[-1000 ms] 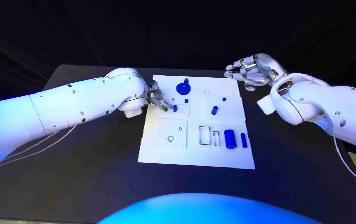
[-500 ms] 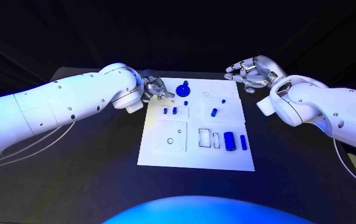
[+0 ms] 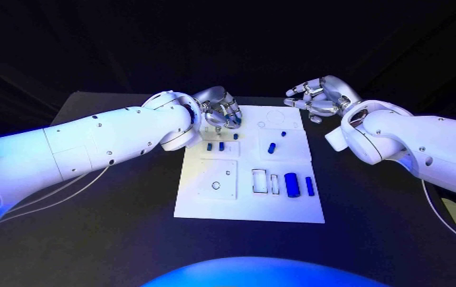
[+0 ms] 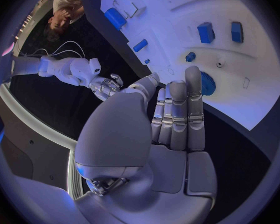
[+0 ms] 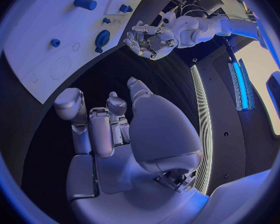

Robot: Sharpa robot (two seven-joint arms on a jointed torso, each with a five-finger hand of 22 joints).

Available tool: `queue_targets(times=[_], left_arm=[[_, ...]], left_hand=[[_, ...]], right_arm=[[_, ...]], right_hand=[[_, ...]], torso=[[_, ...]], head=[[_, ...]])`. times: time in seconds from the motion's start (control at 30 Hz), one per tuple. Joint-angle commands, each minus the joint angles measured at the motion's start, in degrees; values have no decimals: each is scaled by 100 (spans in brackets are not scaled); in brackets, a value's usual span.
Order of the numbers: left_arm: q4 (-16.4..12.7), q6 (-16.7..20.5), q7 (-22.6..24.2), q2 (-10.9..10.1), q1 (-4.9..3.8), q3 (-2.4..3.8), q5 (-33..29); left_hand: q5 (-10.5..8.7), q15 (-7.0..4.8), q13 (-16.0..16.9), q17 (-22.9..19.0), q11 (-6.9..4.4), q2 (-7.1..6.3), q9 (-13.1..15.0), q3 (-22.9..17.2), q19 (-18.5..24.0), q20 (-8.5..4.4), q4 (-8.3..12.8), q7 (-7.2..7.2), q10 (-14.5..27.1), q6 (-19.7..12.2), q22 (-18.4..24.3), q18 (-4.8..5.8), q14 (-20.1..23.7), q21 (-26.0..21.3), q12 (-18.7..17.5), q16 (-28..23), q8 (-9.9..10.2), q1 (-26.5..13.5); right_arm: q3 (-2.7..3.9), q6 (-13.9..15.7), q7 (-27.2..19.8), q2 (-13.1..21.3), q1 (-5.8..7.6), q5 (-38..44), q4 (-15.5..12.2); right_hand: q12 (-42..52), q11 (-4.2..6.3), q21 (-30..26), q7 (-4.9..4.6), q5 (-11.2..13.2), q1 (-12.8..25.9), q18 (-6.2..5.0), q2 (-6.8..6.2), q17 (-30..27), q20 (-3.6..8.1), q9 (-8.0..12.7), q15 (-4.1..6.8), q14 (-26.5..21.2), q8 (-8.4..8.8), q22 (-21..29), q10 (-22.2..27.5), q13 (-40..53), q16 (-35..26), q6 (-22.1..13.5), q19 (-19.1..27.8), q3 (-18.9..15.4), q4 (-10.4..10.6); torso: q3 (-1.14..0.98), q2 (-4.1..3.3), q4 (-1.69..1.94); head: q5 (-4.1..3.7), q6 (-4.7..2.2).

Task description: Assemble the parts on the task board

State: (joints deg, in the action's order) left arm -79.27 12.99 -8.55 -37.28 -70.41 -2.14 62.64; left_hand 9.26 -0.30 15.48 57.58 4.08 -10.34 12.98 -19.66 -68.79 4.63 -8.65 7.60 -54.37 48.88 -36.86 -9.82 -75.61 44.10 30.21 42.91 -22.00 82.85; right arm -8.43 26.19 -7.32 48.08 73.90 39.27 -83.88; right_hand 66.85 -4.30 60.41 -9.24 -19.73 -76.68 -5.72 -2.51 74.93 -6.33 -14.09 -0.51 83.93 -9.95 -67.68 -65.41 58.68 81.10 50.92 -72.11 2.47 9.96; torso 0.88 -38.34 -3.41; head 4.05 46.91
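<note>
Having moved sideways above the board since a second ago, left hand hovering over its far-left corner, fingers straight and side by side, holding nothing. Right hand hanging beyond far-right corner, fingers loosely curled, empty. Blue parts lying on the board, on black table.
</note>
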Motion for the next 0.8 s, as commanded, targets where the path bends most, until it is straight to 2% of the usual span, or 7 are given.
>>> queue_targets(times=[0.03,0.17,0.33,0.6,0.8], left_arm=[[124,80,402,112,22,-23,1004],[290,-75,318,261,49,-55,1627],[411,-343,188,379,68,-74,2135],[556,-650,67,519,104,-88,2535],[645,-742,32,614,125,-88,2690]], left_hand=[[-27,-9,-91,33,-14,-51,-72,-49,-182,-8,14,-16,-41,106,-320,22,-95,299,-102,170,99,55],[-36,7,-272,211,12,-144,-190,-41,-618,-14,18,-70,-7,235,-1248,185,-358,1156,-333,712,275,-2],[-46,19,-426,384,41,-194,-277,32,-835,0,2,-117,2,429,-1840,284,-567,1700,-531,1245,416,-76],[-54,12,-566,589,46,-181,-369,149,-1051,10,4,-140,-67,644,-2503,394,-756,2303,-705,1848,627,-94],[-52,6,-618,691,38,-146,-400,159,-1121,6,13,-112,-119,722,-2720,429,-841,2500,-775,2095,712,-72]], right_arm=[[1,-45,-73,-7,-7,0,-7],[1,-47,-77,-12,-9,0,-16],[2,-47,-79,-18,-11,0,-21],[2,-48,-82,-24,-14,0,-20],[2,-52,-84,-31,-19,0,-19]], right_hand=[[-20,-3,-18,6,-38,16,-113,35,45,2,8,42,206,-29,5,24,-5,-27,-7,52,-21,-23],[-20,-3,-18,6,-38,16,-113,35,45,2,8,42,206,-29,5,24,-5,-27,-7,52,-21,-23],[-20,-3,-18,6,-38,16,-113,35,45,2,8,42,206,-29,5,24,-5,-27,-7,52,-21,-23],[-18,-3,-6,6,-42,12,-109,39,60,3,12,42,210,-29,-6,17,1,-20,-8,42,-18,-24],[-18,-3,-6,6,-42,12,-109,39,60,3,12,42,210,-29,-6,17,1,-20,-8,42,-18,-24]], torso=[[-2,-4,1],[-2,-4,1],[-2,1,3],[0,3,8],[0,-1,10]], head=[[-25,-27],[-35,-32],[-44,-46],[-62,-43],[-74,-44]])
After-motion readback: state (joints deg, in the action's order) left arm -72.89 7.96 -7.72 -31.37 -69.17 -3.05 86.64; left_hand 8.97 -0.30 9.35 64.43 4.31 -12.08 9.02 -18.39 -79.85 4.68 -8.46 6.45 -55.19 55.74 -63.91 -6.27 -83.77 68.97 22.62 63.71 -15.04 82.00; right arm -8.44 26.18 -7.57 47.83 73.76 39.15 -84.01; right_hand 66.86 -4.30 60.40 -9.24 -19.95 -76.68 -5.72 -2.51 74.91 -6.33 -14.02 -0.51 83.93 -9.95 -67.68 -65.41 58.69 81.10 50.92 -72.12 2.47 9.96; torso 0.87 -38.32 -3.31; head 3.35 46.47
